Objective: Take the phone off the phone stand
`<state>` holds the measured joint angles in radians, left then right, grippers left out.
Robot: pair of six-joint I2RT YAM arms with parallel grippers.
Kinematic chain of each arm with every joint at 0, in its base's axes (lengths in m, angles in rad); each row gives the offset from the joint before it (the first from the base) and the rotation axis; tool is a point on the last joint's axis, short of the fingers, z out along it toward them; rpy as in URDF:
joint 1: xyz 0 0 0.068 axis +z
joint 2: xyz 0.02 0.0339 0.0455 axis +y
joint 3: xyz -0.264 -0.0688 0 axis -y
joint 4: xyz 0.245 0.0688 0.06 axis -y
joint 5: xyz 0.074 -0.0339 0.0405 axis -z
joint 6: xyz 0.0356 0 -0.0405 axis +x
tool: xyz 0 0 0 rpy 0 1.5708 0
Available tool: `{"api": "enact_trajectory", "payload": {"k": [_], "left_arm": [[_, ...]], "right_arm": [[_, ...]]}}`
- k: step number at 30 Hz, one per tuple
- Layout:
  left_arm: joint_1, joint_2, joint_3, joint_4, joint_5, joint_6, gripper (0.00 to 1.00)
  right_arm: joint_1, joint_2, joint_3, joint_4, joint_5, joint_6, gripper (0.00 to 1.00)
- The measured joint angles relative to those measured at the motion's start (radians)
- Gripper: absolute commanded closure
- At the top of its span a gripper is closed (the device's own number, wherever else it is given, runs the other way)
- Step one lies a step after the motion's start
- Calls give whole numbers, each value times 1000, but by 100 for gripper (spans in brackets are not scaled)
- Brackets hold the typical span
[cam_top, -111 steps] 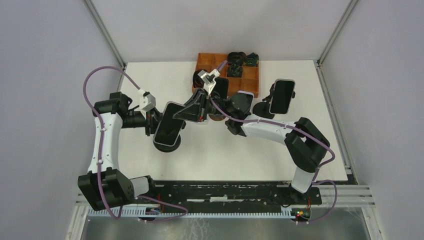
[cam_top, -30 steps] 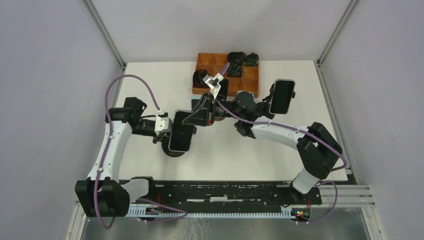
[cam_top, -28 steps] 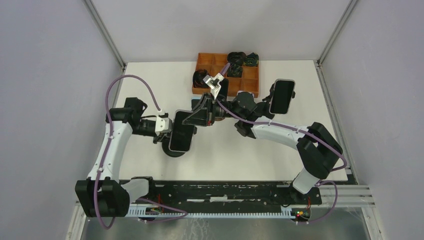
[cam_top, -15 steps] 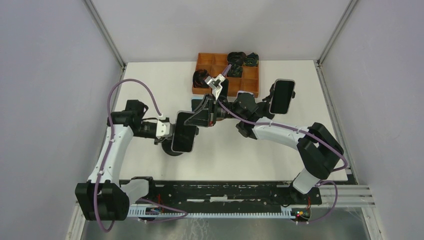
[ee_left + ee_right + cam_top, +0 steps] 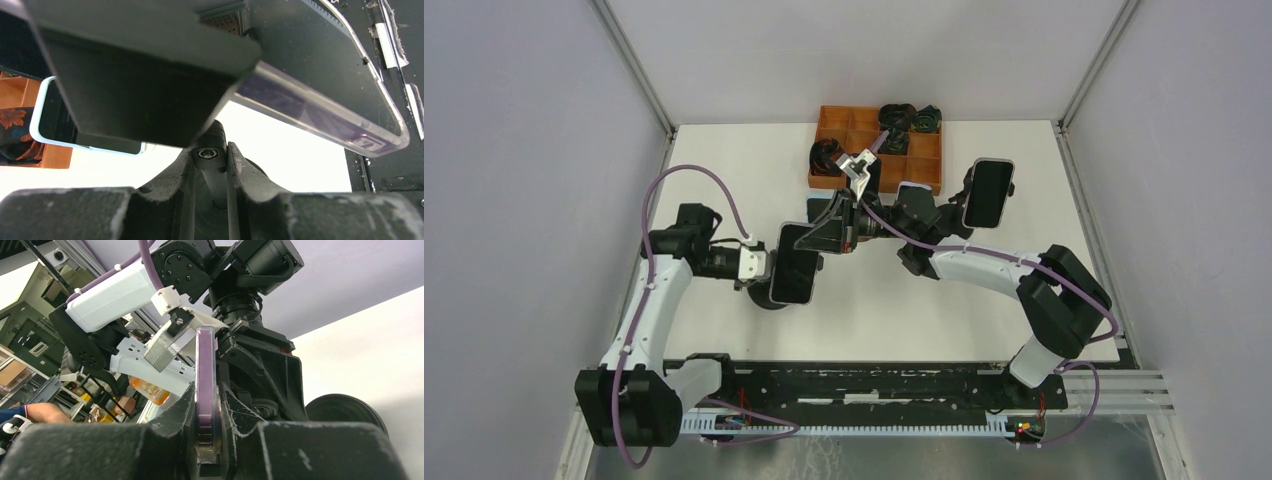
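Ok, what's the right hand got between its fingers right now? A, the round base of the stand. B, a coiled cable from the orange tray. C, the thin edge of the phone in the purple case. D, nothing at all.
C: in the right wrist view the right hand is closed on the phone, whose purple-cased edge stands upright between the two fingers.

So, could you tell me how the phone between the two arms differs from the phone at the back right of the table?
The middle phone is clamped at its edge by the right end effector; the back-right phone is untouched. The middle phone's case looks purple-tinted, the back-right phone's rim pale. Both show dark screens.
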<state>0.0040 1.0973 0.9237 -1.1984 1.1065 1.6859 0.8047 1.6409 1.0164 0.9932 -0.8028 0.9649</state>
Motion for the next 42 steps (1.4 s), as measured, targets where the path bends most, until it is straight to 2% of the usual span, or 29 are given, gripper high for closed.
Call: {"api": "enact_trajectory", "payload": {"k": [5,9,12,17,20,22,24,27,30,33,37,42], "left_arm": [[0,-16,-14,0,-22,21,98],[2,-14,-42,-37,-119,46,98],[3,-8,-79,-75,-245,63,98],[6,-6,-72,-98,-257,68,98],[6,13,-53,-106,-270,62,98],[6,33,-33,-105,-273,42,98],[8,55,0,-99,-272,8,98],[31,83,58,-65,-256,-59,98],[105,120,130,-18,-198,-140,98],[175,171,203,6,-134,-195,98],[227,219,258,33,-81,-234,98],[230,220,259,31,-53,-259,97]], "right_arm": [[-3,0,0,19,19,-2,100],[-46,-12,0,142,74,-3,100],[-94,-47,8,268,169,-5,100],[-133,-120,26,399,239,-1,100],[-131,-150,17,412,235,0,100],[-141,-177,-5,375,222,-11,100],[-159,-223,-30,266,208,-54,100],[-174,-301,-44,28,200,-162,100],[-176,-355,-56,-198,197,-254,100],[-167,-359,-105,-314,192,-289,100],[-101,-242,-157,-454,194,-319,100],[2,-25,-146,-514,200,-308,100]]}}
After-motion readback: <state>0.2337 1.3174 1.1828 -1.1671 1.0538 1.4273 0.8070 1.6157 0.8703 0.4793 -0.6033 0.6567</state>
